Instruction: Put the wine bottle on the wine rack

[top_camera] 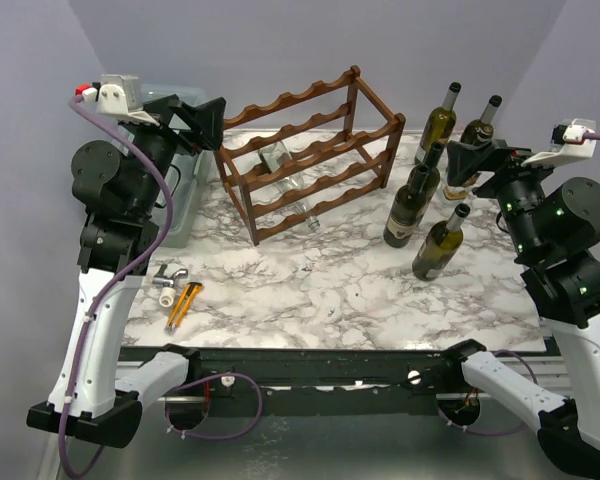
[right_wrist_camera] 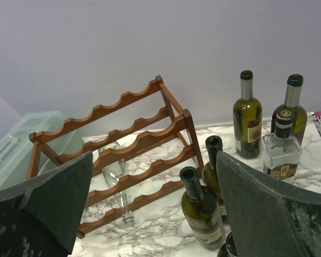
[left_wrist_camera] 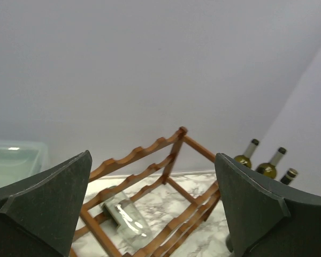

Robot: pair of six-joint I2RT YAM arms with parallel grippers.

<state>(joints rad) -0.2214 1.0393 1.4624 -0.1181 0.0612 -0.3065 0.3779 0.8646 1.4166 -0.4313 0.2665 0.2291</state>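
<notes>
The dark reddish-brown wine rack point(top_camera: 310, 150) stands at the back middle of the marble table. A clear glass bottle point(top_camera: 285, 175) lies slanted in it, neck toward the front; it also shows in the left wrist view point(left_wrist_camera: 125, 217) and the right wrist view point(right_wrist_camera: 115, 179). Several dark green wine bottles point(top_camera: 412, 205) stand upright right of the rack. My left gripper point(top_camera: 208, 120) is open and empty, raised at the rack's left end. My right gripper point(top_camera: 470, 158) is open and empty, raised among the standing bottles, above the near ones point(right_wrist_camera: 200, 206).
A pale green translucent box point(top_camera: 175, 205) sits at the back left behind the left arm. A small white fitting point(top_camera: 166, 277) and a yellow cutter point(top_camera: 184, 305) lie at the front left. A clear labelled bottle point(right_wrist_camera: 281, 152) stands among the green ones.
</notes>
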